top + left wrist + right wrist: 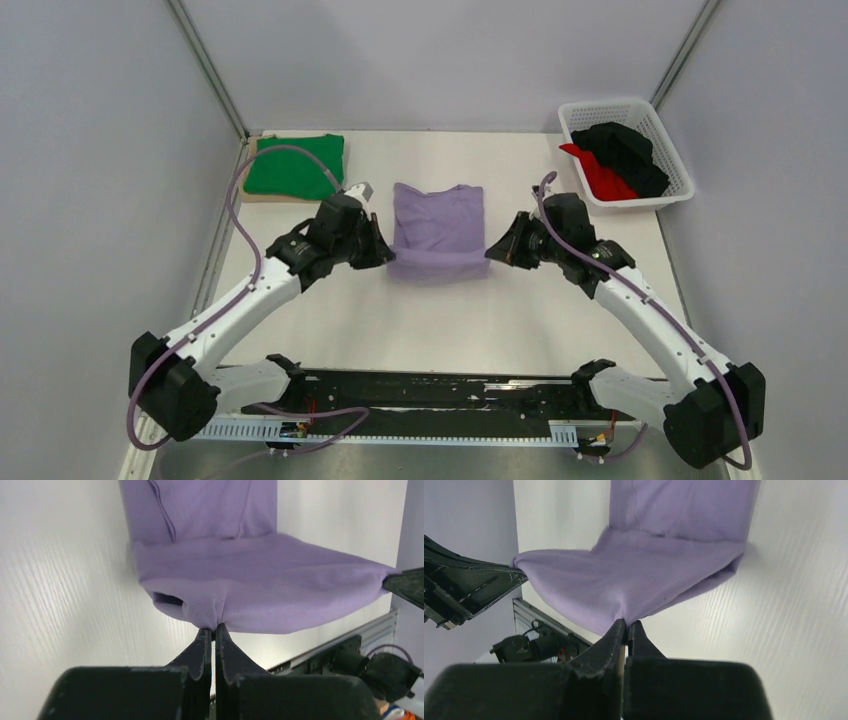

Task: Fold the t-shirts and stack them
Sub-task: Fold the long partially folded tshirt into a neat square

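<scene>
Top external view: lilac shirt [437, 215] at mid-worktop [450, 320], near fold raised. Left claw [385, 252] clamped on fold's left end, right claw [492, 252] clamped on right end. Green shirt [295, 165] folded at far-left corner; black shirt [625, 145], red shirt [605, 175] in basket [604, 106], far-right corner.

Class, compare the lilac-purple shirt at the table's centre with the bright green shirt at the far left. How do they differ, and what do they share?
The lilac-purple cloth shirt lies on the white table; the bright green cloth shirt on a flat tan board. The purple one's near edge is pinched by the shut left hand and right hand; the green one is untouched. Both are plain and folded.
</scene>
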Controlling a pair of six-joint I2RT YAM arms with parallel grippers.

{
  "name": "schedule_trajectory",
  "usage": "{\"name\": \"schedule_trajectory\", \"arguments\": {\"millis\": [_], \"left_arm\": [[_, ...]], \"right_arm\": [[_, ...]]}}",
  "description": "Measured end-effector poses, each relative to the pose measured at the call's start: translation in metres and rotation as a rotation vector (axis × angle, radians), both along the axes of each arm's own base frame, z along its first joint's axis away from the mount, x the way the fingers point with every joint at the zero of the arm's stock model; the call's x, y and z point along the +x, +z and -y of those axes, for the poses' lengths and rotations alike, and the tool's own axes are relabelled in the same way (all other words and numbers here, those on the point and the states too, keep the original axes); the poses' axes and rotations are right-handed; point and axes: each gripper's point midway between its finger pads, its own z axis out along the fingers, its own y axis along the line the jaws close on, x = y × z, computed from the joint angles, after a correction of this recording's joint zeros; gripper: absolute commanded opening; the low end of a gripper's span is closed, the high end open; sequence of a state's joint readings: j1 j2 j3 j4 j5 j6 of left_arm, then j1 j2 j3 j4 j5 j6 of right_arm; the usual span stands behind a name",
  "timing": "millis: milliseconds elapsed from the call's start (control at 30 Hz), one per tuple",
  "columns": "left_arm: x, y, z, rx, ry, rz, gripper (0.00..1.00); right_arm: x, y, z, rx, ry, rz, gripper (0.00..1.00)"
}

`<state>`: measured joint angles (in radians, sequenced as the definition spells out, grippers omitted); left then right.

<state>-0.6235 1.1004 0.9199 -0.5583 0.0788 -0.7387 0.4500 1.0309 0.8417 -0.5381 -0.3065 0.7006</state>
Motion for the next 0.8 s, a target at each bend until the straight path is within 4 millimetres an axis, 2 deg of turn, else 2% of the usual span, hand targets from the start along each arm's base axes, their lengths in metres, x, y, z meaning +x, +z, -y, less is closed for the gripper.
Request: {"name": "schedule_trajectory", "arguments": {"millis": [100,200,367,500,667,800], "left_arm": [[0.039,0.004,-0.004,0.01,0.045,0.023,0.0],[0.074,0.006,-0.008,0.015,0.074,0.043,0.0],[0.116,0.01,-0.009,-0.001,0.082,0.063,0.0],[0.148,0.003,-0.011,-0.009,0.088,0.054,0.0],[0.183,-0.009,-0.011,-0.008,0.09,0.042,0.0],[0.21,-0.027,-0.01,-0.003,0.093,0.019,0.0]], "right_arm": [[0.035,0.013,0.0,-0.001,-0.028,0.032,0.0],[0.064,0.015,0.003,0.003,-0.045,0.036,0.0],[0.103,0.013,0.008,0.012,-0.053,0.027,0.0],[0.133,0.012,0.009,0.031,-0.048,0.025,0.0],[0.165,-0.002,0.012,0.047,-0.046,0.001,0.0],[0.189,-0.019,0.016,0.05,-0.052,-0.027,0.0]]}}
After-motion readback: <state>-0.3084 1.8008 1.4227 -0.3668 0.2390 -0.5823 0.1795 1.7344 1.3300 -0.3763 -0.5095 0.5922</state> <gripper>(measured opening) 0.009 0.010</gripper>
